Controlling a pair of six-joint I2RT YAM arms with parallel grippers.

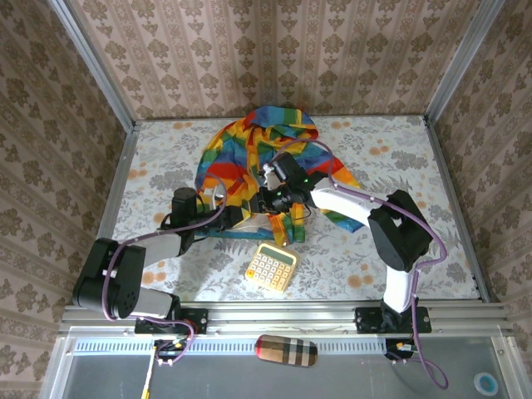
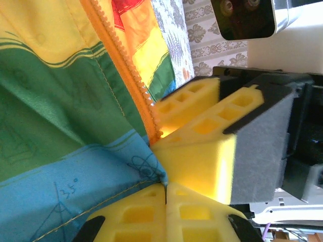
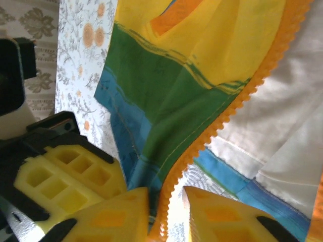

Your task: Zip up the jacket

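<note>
The rainbow-striped jacket [image 1: 249, 154] lies bunched at the back middle of the table, its lower front pulled toward the arms. My left gripper [image 2: 165, 194] is shut on the blue bottom corner of the jacket [image 2: 75, 126], right beside the orange zipper band [image 2: 126, 65]. In the top view the left gripper [image 1: 247, 219] sits just left of the right gripper [image 1: 287, 226]. My right gripper [image 3: 166, 217] stands open, and the toothed orange zipper band [image 3: 227, 118] of the same front edge runs down between its fingers [image 3: 113, 217]. Pale lining [image 3: 282, 121] shows beside that edge.
A yellow calculator [image 1: 271, 267] lies on the floral tablecloth just in front of both grippers. A striped oblong case [image 1: 285, 350] rests below the table's front rail. Metal posts and patterned walls close in the table on three sides.
</note>
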